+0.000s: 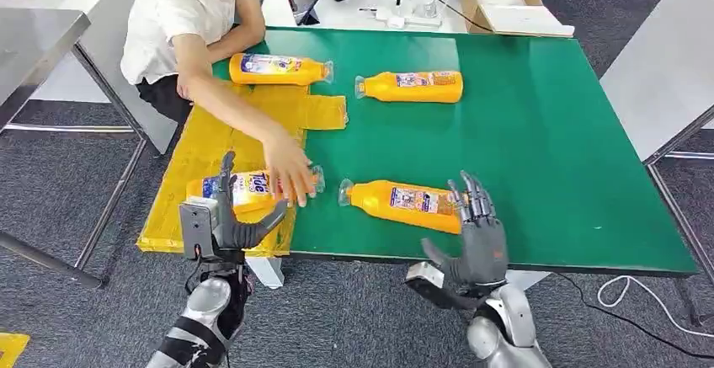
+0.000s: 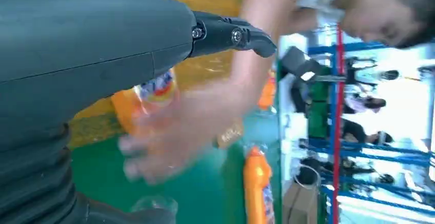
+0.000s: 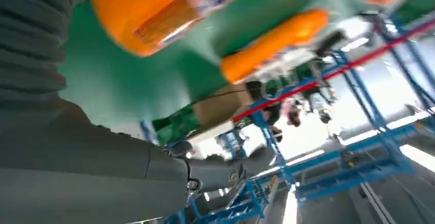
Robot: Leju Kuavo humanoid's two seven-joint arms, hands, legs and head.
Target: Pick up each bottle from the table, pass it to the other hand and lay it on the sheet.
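**Four bottles down, both robot hands empty**

Head view: green table [image 1: 547, 132] with a yellow sheet [image 1: 210, 145] over its left part. Four orange bottles, all lying on their sides. Far-left bottle [image 1: 278, 68] lies at the sheet's far end, cap pointing right. Far-centre bottle [image 1: 412, 86] on bare green, well off the sheet. Near-left bottle [image 1: 244, 189] lies on the sheet by the front edge; a person's hand [image 1: 290, 170] rests over its neck end. Near-centre bottle [image 1: 400, 204] on bare green, cap toward the sheet.

Left hand [image 1: 231, 216] sits at the front edge just in front of the near-left bottle, fingers apart, holding nothing; cannot tell if a fingertip touches the bottle. Right hand [image 1: 476, 233] is at the base end of the near-centre bottle, fingers straight and spread, nothing held; fingertips overlap the bottle's base, contact unclear.

Left wrist view: person's hand blurred over green. Cardboard box [image 1: 505, 2] on the white table beyond.
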